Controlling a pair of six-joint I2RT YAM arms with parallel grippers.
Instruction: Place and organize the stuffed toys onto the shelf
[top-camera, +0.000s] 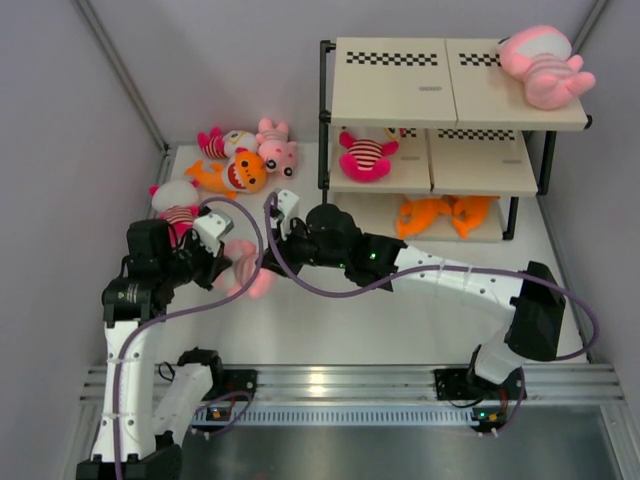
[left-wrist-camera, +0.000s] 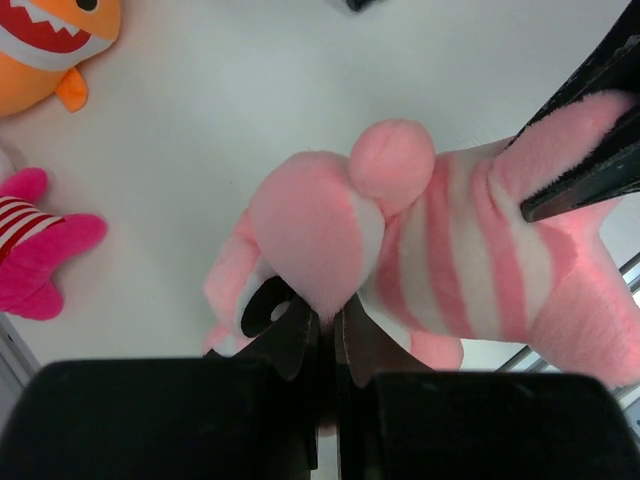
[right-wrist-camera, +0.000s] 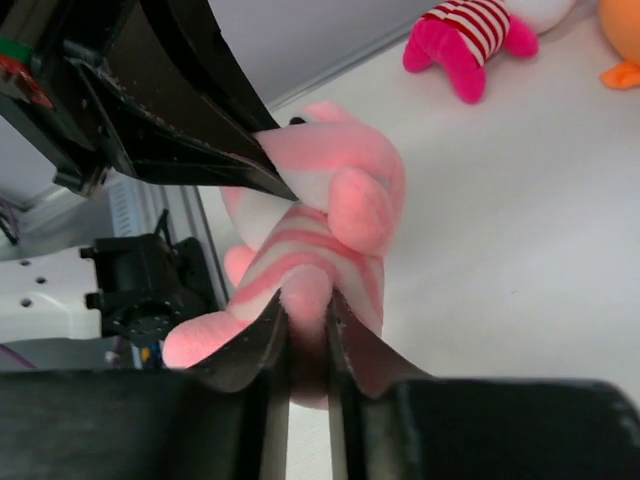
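Observation:
A pale pink striped toy (top-camera: 250, 272) hangs well above the table between both grippers. My left gripper (top-camera: 224, 263) is shut on its head end (left-wrist-camera: 310, 225). My right gripper (top-camera: 268, 254) is shut on a limb (right-wrist-camera: 305, 300). The right fingers (left-wrist-camera: 590, 130) show in the left wrist view, and the left fingers (right-wrist-camera: 190, 140) in the right wrist view. The shelf (top-camera: 400, 95) stands at the back right. It holds a pale pink toy (top-camera: 545, 68) on top, a hot-pink toy (top-camera: 365, 155) on the middle board and orange fish toys (top-camera: 445, 213) at the bottom.
Loose toys lie at the back left of the table: a hot-pink toy (top-camera: 213, 142), an orange fish (top-camera: 235, 172), a pale pink toy (top-camera: 277, 145) and a hot-pink toy with a white face (top-camera: 178, 205). Grey walls close in both sides.

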